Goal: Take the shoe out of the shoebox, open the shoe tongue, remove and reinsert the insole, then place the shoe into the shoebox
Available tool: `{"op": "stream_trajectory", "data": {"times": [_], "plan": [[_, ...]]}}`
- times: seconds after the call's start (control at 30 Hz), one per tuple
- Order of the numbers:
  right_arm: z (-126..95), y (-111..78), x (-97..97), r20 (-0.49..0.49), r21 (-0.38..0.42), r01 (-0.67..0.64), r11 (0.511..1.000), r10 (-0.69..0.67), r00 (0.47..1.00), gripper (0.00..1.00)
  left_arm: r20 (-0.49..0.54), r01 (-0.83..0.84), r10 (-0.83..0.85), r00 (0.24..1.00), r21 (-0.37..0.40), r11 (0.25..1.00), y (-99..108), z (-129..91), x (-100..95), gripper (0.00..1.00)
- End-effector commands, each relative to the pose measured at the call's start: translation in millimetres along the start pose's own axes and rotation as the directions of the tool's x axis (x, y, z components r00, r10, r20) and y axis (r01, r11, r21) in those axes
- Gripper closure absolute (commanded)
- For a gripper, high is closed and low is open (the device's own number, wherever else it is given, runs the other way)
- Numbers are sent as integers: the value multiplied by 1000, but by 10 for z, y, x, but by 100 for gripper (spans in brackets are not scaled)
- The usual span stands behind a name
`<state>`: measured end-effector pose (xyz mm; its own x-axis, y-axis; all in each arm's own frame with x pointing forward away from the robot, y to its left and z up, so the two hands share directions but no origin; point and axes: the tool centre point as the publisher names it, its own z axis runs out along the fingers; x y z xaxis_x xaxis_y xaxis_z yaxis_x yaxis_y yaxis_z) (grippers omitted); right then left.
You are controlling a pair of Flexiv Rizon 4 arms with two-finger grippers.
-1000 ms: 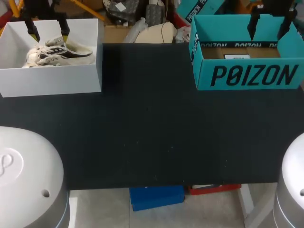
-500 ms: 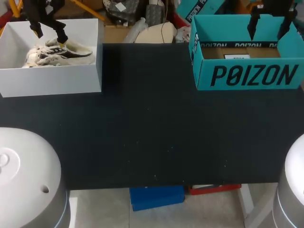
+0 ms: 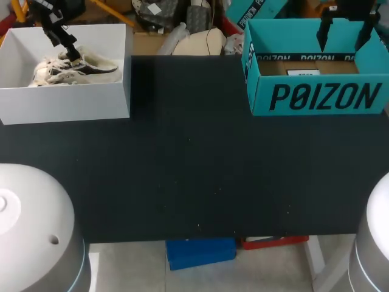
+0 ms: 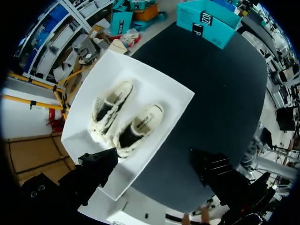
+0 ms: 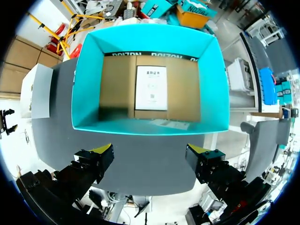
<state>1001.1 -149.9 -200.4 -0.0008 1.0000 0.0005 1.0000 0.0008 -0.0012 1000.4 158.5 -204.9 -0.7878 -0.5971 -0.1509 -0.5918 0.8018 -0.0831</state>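
Well, beyond the dark tabletop (image 3: pixel 194 158), the left end effector (image 4: pixel 152 164) hangs wide open and empty above the white shoebox (image 4: pixel 173 101), where two fleecy cream shoes (image 4: pixel 138 129) lie side by side. They look light and squashy; the firmer heel rim seems the best hold. Farther off, the right end effector (image 5: pixel 150 152) gapes empty over a teal box (image 5: pixel 84 84).

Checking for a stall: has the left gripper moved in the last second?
Yes. The left gripper has twisted over the white box: jaws once parallel to its back wall now sit diagonal.
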Motion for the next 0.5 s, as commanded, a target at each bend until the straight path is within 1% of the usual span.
{"op": "stream_trajectory", "data": {"times": [0.03, 0.37, 0.4, 0.47, 0.5], "plan": [[-2, -2, 0, 1, 0, 0, 1000, 0, 1000, 0, 148, -459, 455, 878, -13, 889, 12, 88, -77, 0], [-2, -2, 0, 1, 0, 0, 1000, 0, 1000, 0, 148, -459, 455, 878, -13, 889, 12, 88, -77, 0], [-2, -2, 0, 1, 0, 0, 1000, 0, 1000, 0, 135, -449, 446, 885, -9, 894, 26, 110, -75, 0], [-2, -2, 0, 1, 0, 0, 1000, 0, 1000, 0, 118, -476, 474, 873, -8, 879, 39, 149, -109, 0], [-2, -2, 0, 1, 0, 0, 1000, 0, 1000, 0, 110, -466, 463, 879, -1, 885, 52, 164, -164, 0]]}}
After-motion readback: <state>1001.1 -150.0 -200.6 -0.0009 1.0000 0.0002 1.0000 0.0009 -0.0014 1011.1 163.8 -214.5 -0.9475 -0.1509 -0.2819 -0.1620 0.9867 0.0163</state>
